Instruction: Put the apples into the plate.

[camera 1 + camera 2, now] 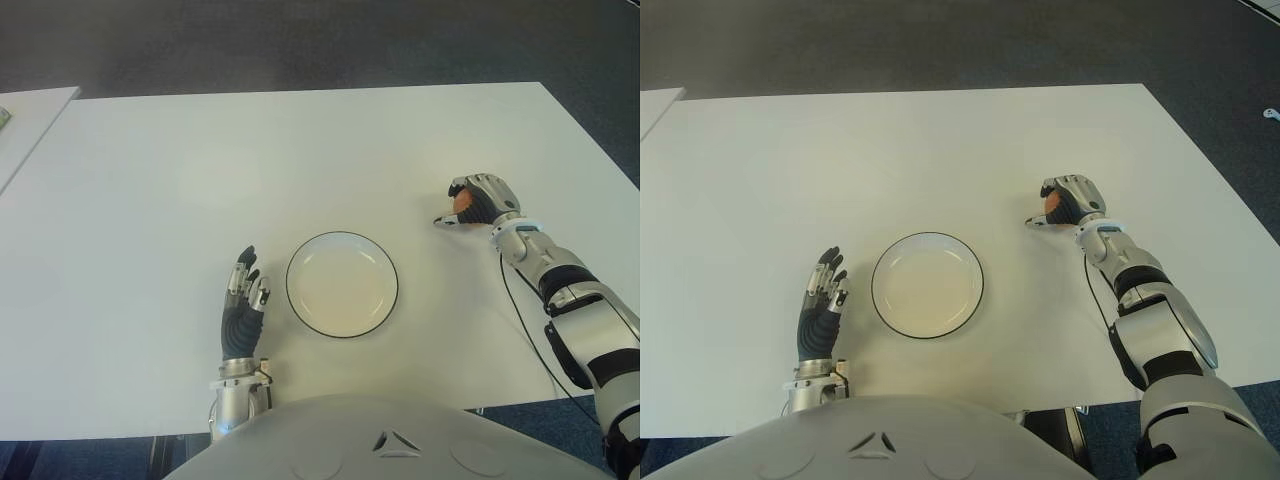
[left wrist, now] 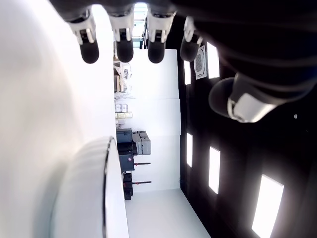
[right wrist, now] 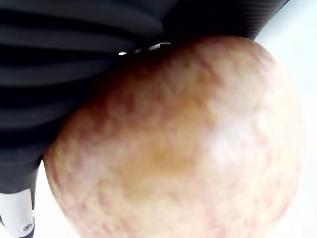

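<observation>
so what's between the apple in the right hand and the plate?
Nothing: only bare table separates the apple, held in the right hand, from the plate, per both eye views.

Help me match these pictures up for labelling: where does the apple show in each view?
Left eye view: apple in the right hand, right of the plate.
Right eye view: same, right of the plate, on the white table.
Left wrist view: not in it.
Right wrist view: fills the picture.
Shared landmark: the plate.

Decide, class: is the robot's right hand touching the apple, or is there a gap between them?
Touching. In the right wrist view the apple sits pressed against the right hand; the eye views show its fingers curled around it.
</observation>
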{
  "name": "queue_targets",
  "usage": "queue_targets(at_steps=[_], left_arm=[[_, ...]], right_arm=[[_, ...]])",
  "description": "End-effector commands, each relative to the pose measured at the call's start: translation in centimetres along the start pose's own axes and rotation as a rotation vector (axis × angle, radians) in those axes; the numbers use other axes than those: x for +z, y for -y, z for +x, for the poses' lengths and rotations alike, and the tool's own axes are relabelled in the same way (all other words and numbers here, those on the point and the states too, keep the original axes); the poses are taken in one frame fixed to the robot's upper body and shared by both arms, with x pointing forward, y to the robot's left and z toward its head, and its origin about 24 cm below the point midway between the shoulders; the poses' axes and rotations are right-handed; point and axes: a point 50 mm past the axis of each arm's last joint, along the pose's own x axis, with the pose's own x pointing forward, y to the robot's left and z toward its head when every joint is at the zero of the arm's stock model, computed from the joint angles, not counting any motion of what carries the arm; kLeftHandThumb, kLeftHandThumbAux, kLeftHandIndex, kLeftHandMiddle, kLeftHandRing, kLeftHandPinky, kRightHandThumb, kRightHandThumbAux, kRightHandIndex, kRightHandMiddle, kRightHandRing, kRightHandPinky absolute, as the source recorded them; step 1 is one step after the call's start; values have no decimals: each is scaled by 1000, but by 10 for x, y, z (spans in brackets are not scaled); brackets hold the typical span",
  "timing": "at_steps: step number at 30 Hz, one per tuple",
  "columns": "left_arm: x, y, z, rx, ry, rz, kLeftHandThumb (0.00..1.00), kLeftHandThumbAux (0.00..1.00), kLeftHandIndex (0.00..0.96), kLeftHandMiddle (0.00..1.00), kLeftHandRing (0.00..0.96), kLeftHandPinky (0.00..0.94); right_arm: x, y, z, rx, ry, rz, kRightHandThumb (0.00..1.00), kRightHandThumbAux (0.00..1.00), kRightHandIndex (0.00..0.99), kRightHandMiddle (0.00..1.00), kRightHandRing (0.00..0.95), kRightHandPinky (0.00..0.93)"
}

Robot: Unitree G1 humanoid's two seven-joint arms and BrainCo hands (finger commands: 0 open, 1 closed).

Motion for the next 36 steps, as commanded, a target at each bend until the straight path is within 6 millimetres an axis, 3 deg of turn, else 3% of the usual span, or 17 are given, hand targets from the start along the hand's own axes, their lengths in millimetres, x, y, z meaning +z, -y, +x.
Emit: queue_targets(at_steps=[1, 5, 8, 17, 26, 36], left_arm=[[-3, 0, -2, 1, -26, -1, 0, 435, 0, 0, 0, 0], [-4, 0, -2, 4, -28, -5, 0, 435, 0, 0, 0, 0], [-4, 0, -1, 5, -28, -10, 0, 434, 0, 0, 0, 0], [-4, 1, -1, 5, -26, -1, 0, 432, 0, 0, 0, 0], [-4, 0, -2, -8, -24, -6, 0, 435, 0, 0, 0, 0], [-5, -1, -1, -4, -22, -3, 0, 434, 0, 0, 0, 0]], right_arm=[[-3, -30, -16, 146, -23, -12, 727, 712, 442, 788, 722, 462], [-3, -30, -16, 144, -21, -9, 728, 713, 442, 804, 723, 349], [-3, -30, -15, 139, -18, -7, 728, 712, 442, 811, 725, 314], [-2, -26, -14, 116, -11, -25, 726, 713, 442, 820, 767, 634], [4, -7, -3, 46, 46, -22, 725, 713, 441, 846, 814, 792], [18, 27, 7, -54, 156, -2, 732, 711, 441, 861, 841, 846]])
